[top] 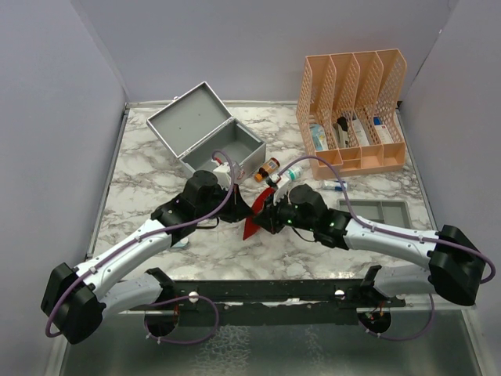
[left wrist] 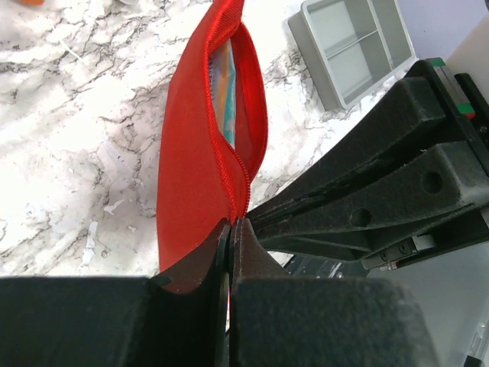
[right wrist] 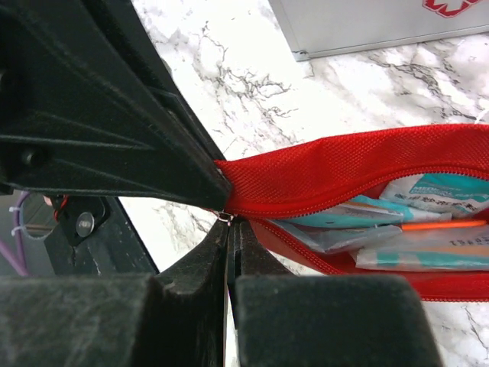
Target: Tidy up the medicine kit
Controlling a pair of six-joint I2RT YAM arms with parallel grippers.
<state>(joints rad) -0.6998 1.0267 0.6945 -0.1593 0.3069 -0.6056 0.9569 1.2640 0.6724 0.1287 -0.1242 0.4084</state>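
Shows matt grey metal on the medicine kit (top: 205,137), smooth and evenly painted. Reads as coarse woven cloth on the red pouch (left wrist: 195,176), with a fine toothed zip along the mouth and a tiny bright metal ring (right wrist: 224,217) at the zip's end. Gleams glossy on the wrapped packets (right wrist: 428,200) inside. Looks smooth, white with grey marble veining, on the table (top: 141,196). Appears as matt black plastic, faintly grainy, on the left hand (left wrist: 231,225) and right hand (right wrist: 231,225). Shows perforated peach plastic on the file organizer (top: 352,86), and smooth matt grey plastic on the small tray (left wrist: 355,46).
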